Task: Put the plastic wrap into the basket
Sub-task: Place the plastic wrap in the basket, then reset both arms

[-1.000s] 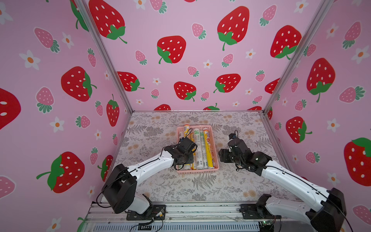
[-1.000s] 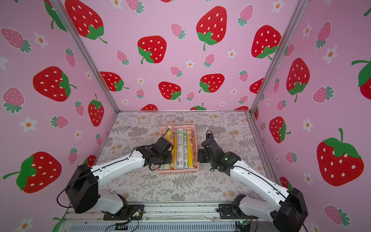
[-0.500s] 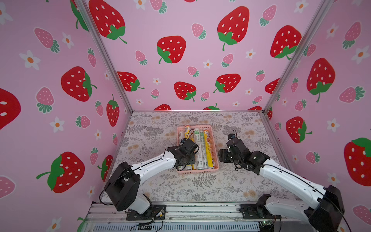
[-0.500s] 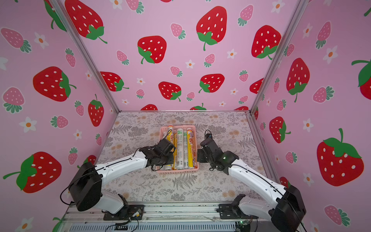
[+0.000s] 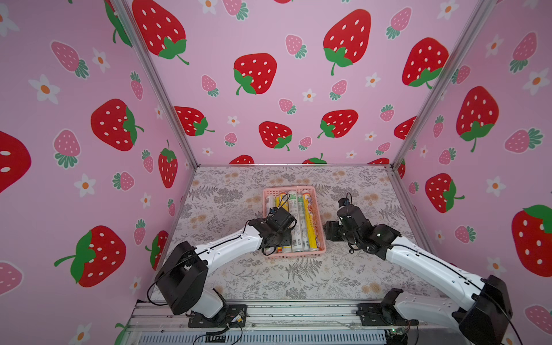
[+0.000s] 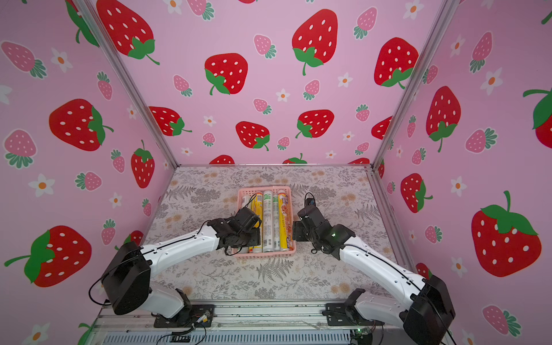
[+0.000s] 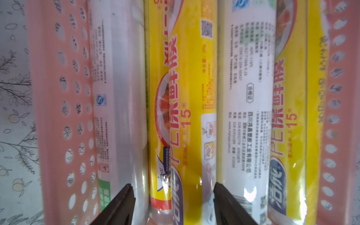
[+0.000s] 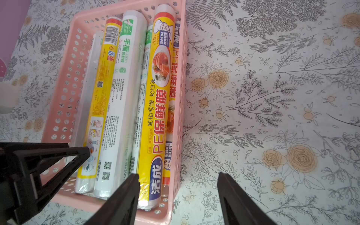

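right gripper [image 8: 178,194] sits spread open and empty beside the pink basket [image 8: 62,81], near corner, probably to stay clear. left gripper [image 7: 173,204] is low over the basket, jaws parted astride a yellow roll [image 7: 181,116], not pinching it. plastic wrap rolls [image 8: 155,97] lie lengthwise, side by side, likely the only way they fit. task looks about done

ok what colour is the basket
The basket is pink, with perforated sides; clearest in the right wrist view.

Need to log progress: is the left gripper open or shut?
Open: the left gripper has its fingers apart, straddling a yellow roll lying in the basket.
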`<state>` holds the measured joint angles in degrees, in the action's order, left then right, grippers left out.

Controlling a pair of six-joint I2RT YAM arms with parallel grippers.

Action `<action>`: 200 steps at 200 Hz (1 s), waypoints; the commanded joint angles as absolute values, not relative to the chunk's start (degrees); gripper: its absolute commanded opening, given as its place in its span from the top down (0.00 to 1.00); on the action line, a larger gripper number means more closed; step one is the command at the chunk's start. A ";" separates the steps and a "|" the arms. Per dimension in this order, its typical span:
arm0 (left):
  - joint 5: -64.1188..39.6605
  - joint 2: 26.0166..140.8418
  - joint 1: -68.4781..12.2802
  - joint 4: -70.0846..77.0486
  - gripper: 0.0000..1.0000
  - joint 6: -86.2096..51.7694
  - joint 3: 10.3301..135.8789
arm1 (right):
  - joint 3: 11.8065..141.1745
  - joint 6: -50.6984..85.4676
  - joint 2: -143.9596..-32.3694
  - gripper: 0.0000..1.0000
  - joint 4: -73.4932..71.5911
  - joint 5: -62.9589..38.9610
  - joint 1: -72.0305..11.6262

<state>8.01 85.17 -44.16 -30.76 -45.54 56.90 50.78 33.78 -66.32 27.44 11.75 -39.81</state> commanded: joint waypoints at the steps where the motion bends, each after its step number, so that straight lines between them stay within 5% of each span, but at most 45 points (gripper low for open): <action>1: 11.35 81.54 -44.39 -35.35 0.27 -43.98 58.87 | 49.78 33.01 -66.00 0.27 25.71 10.04 -39.39; 98: 12.91 66.63 -37.97 -34.73 0.21 -41.93 48.65 | 44.56 35.84 -71.28 0.29 20.93 2.36 -39.15; 157: 29.55 56.55 -34.32 -40.67 0.02 -43.19 47.64 | 42.66 40.05 -68.80 0.29 16.99 3.77 -42.32; 200: 27.17 50.30 -29.66 -39.78 0.00 -39.62 45.46 | 39.32 43.99 -68.01 0.29 11.45 4.42 -44.29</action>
